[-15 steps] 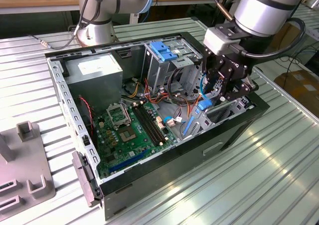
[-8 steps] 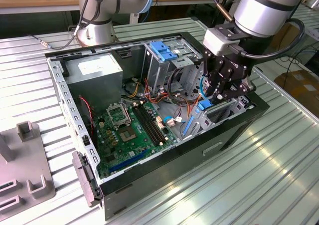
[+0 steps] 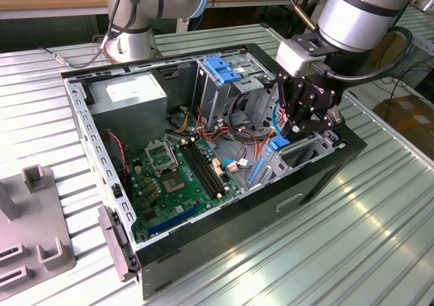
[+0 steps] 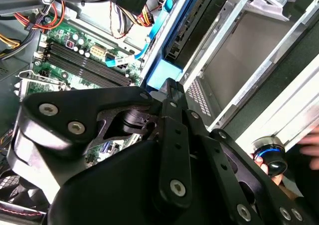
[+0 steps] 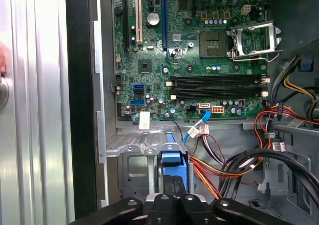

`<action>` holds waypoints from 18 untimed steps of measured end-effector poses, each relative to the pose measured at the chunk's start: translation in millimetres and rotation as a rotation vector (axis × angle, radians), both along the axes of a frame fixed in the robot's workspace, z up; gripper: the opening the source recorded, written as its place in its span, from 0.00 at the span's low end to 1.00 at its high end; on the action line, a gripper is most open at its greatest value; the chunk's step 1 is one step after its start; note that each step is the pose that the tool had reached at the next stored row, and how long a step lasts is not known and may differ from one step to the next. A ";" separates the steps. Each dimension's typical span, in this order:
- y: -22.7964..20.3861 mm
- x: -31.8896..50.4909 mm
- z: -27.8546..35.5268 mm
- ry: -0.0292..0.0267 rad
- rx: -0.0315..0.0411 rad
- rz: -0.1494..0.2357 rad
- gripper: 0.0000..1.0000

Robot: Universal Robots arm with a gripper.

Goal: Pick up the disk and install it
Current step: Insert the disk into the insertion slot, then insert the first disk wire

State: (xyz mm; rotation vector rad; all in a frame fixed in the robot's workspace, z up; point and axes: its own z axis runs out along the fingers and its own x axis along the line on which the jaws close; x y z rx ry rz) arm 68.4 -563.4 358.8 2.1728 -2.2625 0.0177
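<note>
Standing by the desk point(image 3: 380, 238), I note the gripper point(image 5: 174, 187) down inside the open computer case point(image 3: 224, 241), fingers point(image 5: 166, 199) shut and empty at the blue end tab of the disk point(image 5: 173, 161). The disk sits on edge in the drive cage point(image 3: 308, 151), beside the motherboard point(image 3: 169, 177). Step judged: insertion, seating unconfirmed. Further travel calls for keeping the bracket square to the cage rails.

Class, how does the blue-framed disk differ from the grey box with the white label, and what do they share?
The disk is slim with a blue frame; the grey box is bulky and grey. The disk sits in the drive bay, not held by the gripper; the grey box rests untouched at the exterior view's left. Both lie inside the open computer case.
</note>
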 end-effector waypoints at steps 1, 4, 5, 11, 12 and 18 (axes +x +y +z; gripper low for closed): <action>0.0 0.0 -0.2 0.0000 0.0000 0.000 0.10; 0.0 0.0 -0.9 0.0000 0.0001 0.000 0.10; 0.0 0.0 -1.2 0.0000 0.0000 0.000 0.10; 0.0 0.0 -2.8 0.0000 0.0000 0.000 0.10; 0.0 0.0 -2.8 0.0000 0.0000 0.000 0.10; 0.0 13.8 -3.1 0.0000 -0.0002 0.000 0.10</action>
